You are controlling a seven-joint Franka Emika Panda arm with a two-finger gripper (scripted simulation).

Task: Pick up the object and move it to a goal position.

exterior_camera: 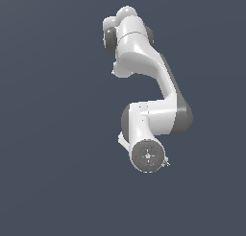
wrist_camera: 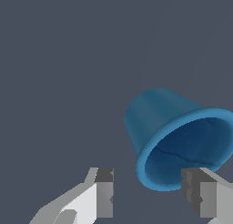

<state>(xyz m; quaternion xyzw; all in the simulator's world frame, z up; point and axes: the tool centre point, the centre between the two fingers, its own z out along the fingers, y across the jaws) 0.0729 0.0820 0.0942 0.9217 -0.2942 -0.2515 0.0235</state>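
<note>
Jaws of the grey two-fingered gripper (wrist_camera: 148, 198) gape empty; centre them around the small blue tapered cup (wrist_camera: 177, 136) before closing.

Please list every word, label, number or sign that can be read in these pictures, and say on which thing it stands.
There is no readable text.
The blue cup is plain, and the gripper fingers carry no marks.
The arm's round end face in the exterior view shows a few tiny coloured dots, too small to read.
</note>
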